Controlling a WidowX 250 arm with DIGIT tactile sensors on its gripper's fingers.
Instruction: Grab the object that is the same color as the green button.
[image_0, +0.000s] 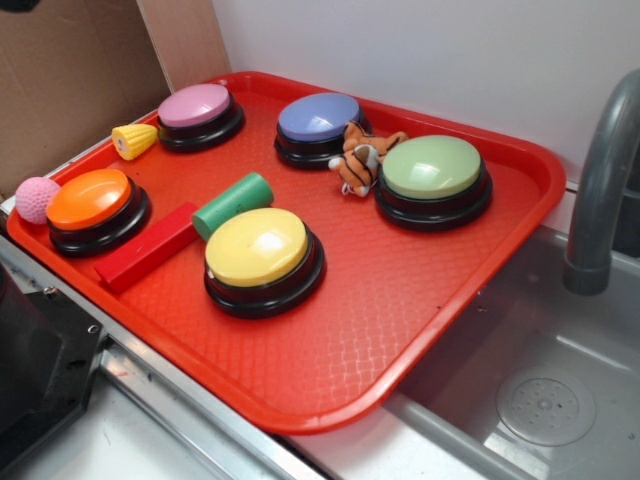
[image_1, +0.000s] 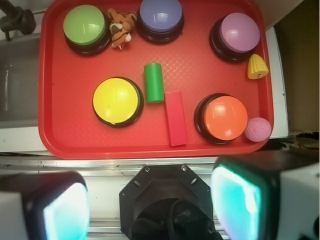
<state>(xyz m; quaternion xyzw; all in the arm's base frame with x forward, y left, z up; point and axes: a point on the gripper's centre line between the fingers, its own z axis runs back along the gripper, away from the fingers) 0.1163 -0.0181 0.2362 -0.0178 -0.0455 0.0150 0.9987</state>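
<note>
Looking from the exterior, I see the cylinder lying on the tray, touching the red block, just beside the yellow button; it looks light, rigid, prone to rolling. From the wrist, my gripper hangs spread, empty, well apart from it; I'd pinch across its midsection.

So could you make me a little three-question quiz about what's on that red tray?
1. True or false: the green cylinder block lies touching the red rectangular block.
2. Which toy sits beside the green button? A) tiger B) corn C) pink ball
3. Fill in: five dome buttons stand on the red tray: green, blue-purple, pink, orange and ____.

Key: 1 true; 2 A; 3 yellow.
</note>
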